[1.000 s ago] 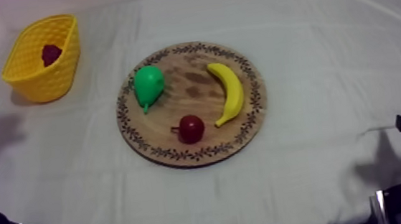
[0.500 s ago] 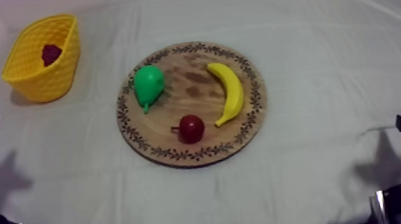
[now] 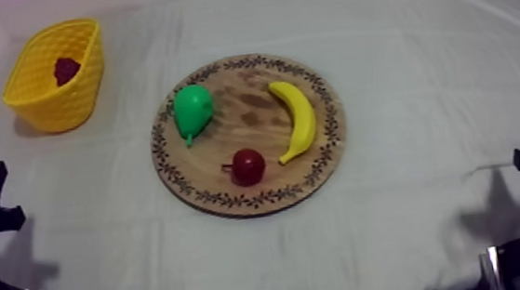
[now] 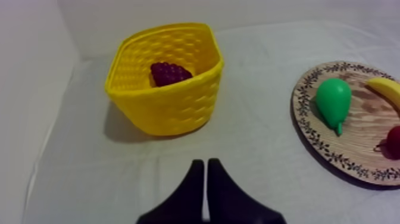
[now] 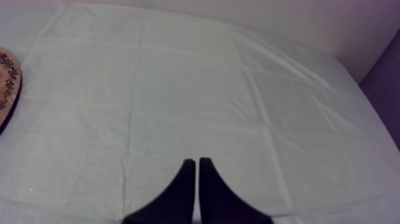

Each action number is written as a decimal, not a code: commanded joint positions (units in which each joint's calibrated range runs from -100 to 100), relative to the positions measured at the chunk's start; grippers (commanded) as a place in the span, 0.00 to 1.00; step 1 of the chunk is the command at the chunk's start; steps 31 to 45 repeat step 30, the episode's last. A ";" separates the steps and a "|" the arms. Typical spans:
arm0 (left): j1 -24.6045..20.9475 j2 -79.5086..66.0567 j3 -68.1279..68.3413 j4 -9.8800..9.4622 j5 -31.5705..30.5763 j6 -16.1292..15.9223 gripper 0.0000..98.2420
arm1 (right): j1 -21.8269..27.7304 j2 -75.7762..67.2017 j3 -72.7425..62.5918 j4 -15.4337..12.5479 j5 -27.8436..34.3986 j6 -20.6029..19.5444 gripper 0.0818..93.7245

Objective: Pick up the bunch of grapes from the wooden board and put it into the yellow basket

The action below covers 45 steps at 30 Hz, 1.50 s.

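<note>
**Bunch of grapes**: dark red-purple. It lay inside the yellow basket, below the rim.

**Yellow basket:** stood upright at the far left of the table, well apart from the wooden board.

**Wooden board:** round with a patterned rim, it lay flat at the middle of the table. It carried three pieces:
- A green pear lay at the left.
- A banana lay at the right, curved along the rim.
- A small red fruit lay at the near side, between the other two and touching neither.

**Left claw**: fingers lay together as a narrow wedge with nothing held. It hung well above the near left of the table, on the near side of the basket.

**Right claw**: fingers also lay together as a narrow wedge with nothing held. It sat at the right side of the table over bare cover, with the board's rim off to its left.
</note>
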 commanded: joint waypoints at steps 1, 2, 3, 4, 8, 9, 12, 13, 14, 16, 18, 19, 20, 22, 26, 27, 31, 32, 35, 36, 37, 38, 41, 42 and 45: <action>0.40 -3.14 1.23 -0.16 0.54 -0.01 0.00 | -0.01 0.01 -0.05 -0.01 -0.02 0.01 0.00; 0.63 -3.56 1.48 -0.15 0.91 -0.15 0.00 | -0.01 0.01 -0.05 -0.01 -0.02 0.01 0.00; 0.86 -3.87 1.65 -0.15 1.17 -0.26 0.00 | -0.01 0.01 -0.05 -0.01 -0.02 0.01 0.00; 1.08 -4.09 1.87 -0.30 1.15 0.05 0.00 | -0.01 0.01 -0.05 -0.01 -0.02 0.01 0.00; 1.54 -4.49 2.64 -1.22 0.80 2.88 0.00 | -0.01 0.01 -0.05 -0.01 -0.02 0.01 0.00; 1.58 -4.52 2.76 -1.36 0.83 3.25 0.00 | -0.01 0.01 -0.05 -0.01 -0.02 0.01 0.00; 1.64 -4.58 3.03 -1.61 0.86 3.80 0.00 | -0.01 0.01 -0.05 -0.01 -0.02 0.01 0.00; 1.65 -4.59 3.07 -1.65 0.87 3.89 0.00 | -0.01 0.01 -0.05 -0.01 -0.02 0.01 0.00; 1.66 -4.60 3.10 -1.68 0.87 3.97 0.00 | -0.01 0.01 -0.05 -0.01 -0.02 0.01 0.00; 1.67 -4.60 3.14 -1.71 0.90 4.06 0.00 | -0.01 0.01 -0.05 -0.01 -0.02 0.01 0.00; 1.67 -4.61 3.15 -1.73 0.93 4.10 0.00 | -0.01 0.01 -0.05 -0.01 -0.02 0.01 0.00; 1.68 -4.61 3.16 -1.73 0.94 4.11 0.00 | -0.01 0.01 -0.05 -0.01 -0.02 0.01 0.00; 1.68 -4.61 3.16 -1.74 0.95 4.12 0.00 | -0.01 0.01 -0.05 -0.01 -0.02 0.01 0.00; 1.68 -4.61 3.16 -1.74 0.95 4.13 0.00 | -0.01 0.01 -0.05 -0.01 -0.02 0.01 0.00; 1.68 -4.61 3.17 -1.74 0.96 4.14 0.00 | -0.01 0.01 -0.05 -0.01 -0.02 0.01 0.00; 1.68 -4.61 3.17 -1.74 0.96 4.14 0.00 | -0.01 0.01 -0.05 -0.01 -0.02 0.01 0.00; 1.68 -4.61 3.17 -1.74 0.96 4.14 0.00 | -0.01 0.01 -0.05 -0.01 -0.02 0.01 0.00; 1.68 -4.61 3.17 -1.74 0.96 4.14 0.00 | -0.01 0.01 -0.05 -0.01 -0.02 0.01 0.00; 1.68 -4.61 3.17 -1.74 0.96 4.14 0.00 | -0.01 0.01 -0.05 -0.01 -0.02 0.01 0.00; 1.68 -4.61 3.17 -1.74 0.96 4.14 0.00 | -0.01 0.01 -0.05 -0.01 -0.02 0.01 0.00; 1.68 -4.61 3.17 -1.74 0.96 4.14 0.00 | -0.01 0.01 -0.05 -0.01 -0.02 0.01 0.00; 1.68 -4.61 3.17 -1.74 0.96 4.14 0.00 | -0.01 0.01 -0.05 -0.01 -0.02 0.01 0.00; 1.68 -4.61 3.17 -1.74 0.96 4.14 0.00 | -0.01 0.01 -0.05 -0.01 -0.02 0.01 0.00; 1.68 -4.61 3.17 -1.74 0.96 4.14 0.00 | -0.01 0.01 -0.05 -0.01 -0.02 0.01 0.00; 1.68 -4.61 3.17 -1.74 0.96 4.14 0.00 | -0.01 0.01 -0.05 -0.01 -0.02 0.01 0.00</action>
